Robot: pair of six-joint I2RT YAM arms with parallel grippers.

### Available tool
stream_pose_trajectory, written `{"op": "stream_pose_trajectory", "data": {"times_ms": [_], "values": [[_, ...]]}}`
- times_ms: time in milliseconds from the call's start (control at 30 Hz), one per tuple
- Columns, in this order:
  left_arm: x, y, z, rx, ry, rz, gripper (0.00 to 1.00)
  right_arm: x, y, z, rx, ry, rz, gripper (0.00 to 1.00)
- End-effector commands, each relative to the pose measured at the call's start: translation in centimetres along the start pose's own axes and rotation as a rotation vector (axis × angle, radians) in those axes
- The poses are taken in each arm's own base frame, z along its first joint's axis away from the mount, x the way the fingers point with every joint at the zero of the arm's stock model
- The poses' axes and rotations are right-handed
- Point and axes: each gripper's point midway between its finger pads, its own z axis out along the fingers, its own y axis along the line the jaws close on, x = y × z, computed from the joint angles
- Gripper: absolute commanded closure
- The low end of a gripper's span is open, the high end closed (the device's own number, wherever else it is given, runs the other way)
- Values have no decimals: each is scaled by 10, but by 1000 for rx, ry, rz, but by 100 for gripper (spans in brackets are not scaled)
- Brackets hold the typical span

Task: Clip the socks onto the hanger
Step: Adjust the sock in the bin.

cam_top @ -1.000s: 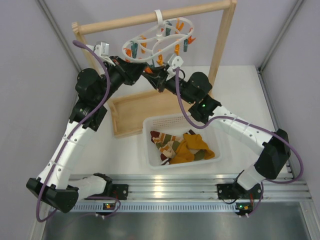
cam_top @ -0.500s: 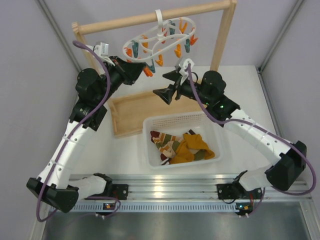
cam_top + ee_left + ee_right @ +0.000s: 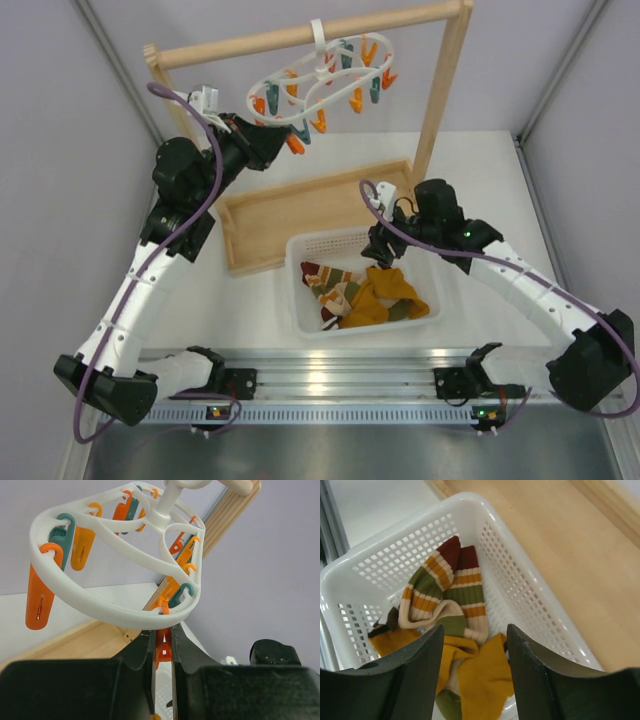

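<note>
The white table (image 3: 480, 170) carries everything; at its far edge stands the tall wooden rail frame (image 3: 300, 38), and in front of that lies a shallow wooden tray (image 3: 290, 215). Just nearer than the tray, touching its near edge in the top view, sits a white perforated basket (image 3: 296, 290). The hanger (image 3: 107, 611), a white oval double ring, hangs by its hook from the rail, orange and teal pegs dangling all round it. The socks (image 3: 365, 295) lie heaped in the basket, none on the hanger; the mustard ones are to the right, a striped pair (image 3: 447, 587) of red, green and cream to the left. The right gripper (image 3: 472, 635) hangs over the basket's far edge just above the heap; its jaws stand apart with nothing between them. The left gripper (image 3: 162, 640) reaches up under the ring's near rim; its jaws are pressed together on one orange peg (image 3: 162, 650) hanging there.
</note>
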Motion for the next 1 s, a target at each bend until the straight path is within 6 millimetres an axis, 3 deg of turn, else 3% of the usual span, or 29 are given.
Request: {"op": "stream_pose_trajectory", "data": {"times_ms": [0, 67, 133, 200, 233, 400, 533, 700, 967], "values": [[-15, -6, -3, 21, -63, 29, 100, -9, 24, 11, -31, -43, -7, 47], [-13, -4, -3, 18, -58, 26, 100, -6, 33, 25, -15, -55, 34, 48], [-11, -3, -2, 15, -55, 25, 100, -17, 51, 47, -35, -93, 77, 48], [-10, -2, -3, 11, -49, 26, 100, -17, 65, 63, -55, -65, 126, 53], [-11, -3, -3, 12, -53, 29, 100, -14, 69, 76, -65, -39, 210, 53], [-18, -5, -8, 6, -73, 56, 100, -4, 85, 106, -53, 44, 302, 53], [-21, -6, -12, 5, -83, 68, 100, 5, 79, 123, 16, 91, 374, 53], [-19, -2, -13, -10, -85, 62, 100, -1, 78, 137, 29, 70, 433, 53], [-16, 0, -12, -14, -81, 52, 100, 20, 77, 156, 56, 136, 517, 52]]}}
